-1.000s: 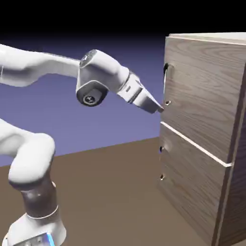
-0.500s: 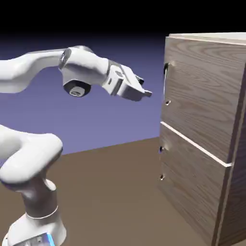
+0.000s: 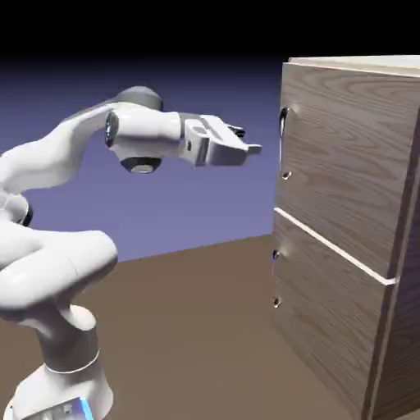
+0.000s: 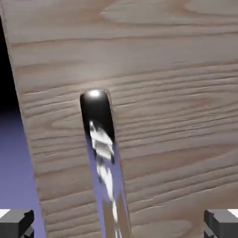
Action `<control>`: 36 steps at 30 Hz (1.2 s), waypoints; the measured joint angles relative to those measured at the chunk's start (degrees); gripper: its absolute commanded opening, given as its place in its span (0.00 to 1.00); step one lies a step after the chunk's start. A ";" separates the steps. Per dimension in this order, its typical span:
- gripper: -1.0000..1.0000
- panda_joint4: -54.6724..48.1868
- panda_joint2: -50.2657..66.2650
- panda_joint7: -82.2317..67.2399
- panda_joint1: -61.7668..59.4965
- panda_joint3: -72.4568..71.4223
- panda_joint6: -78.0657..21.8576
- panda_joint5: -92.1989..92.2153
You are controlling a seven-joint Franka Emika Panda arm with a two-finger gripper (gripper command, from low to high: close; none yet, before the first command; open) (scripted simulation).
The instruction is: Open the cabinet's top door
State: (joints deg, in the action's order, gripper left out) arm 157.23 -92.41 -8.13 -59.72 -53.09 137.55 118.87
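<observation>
Your gripper (image 3: 251,150) has its jaws spread wide, empty, touching nothing. Just beyond, apart from the fingertips, the dark curved handle (image 4: 100,153) sits on the top door (image 3: 344,160) of the cabinet (image 3: 361,287), door shut.

Plain brown table (image 3: 189,328) spanning the lower scene, bearing a tall wood-grain cabinet (image 3: 353,221) at right and a white robot base (image 3: 61,385) at near left.
</observation>
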 measured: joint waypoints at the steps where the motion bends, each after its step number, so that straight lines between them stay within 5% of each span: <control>1: 0.50 -0.08 -1.25 -1.06 -1.27 -1.11 -0.76 2.49; 12: 0.50 -6.63 -8.59 -6.51 -16.88 -9.83 -7.11 21.64; 13: 0.00 -7.63 -8.59 -6.38 -18.22 -10.19 -7.42 22.39; 26: 0.00 9.96 -7.85 -18.07 -13.51 3.31 -34.81 19.16; 36: 0.00 15.90 -6.52 -22.27 -24.13 14.48 -59.73 13.79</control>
State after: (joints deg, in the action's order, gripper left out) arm 173.13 -98.93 -30.39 -83.85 -38.61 77.82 132.66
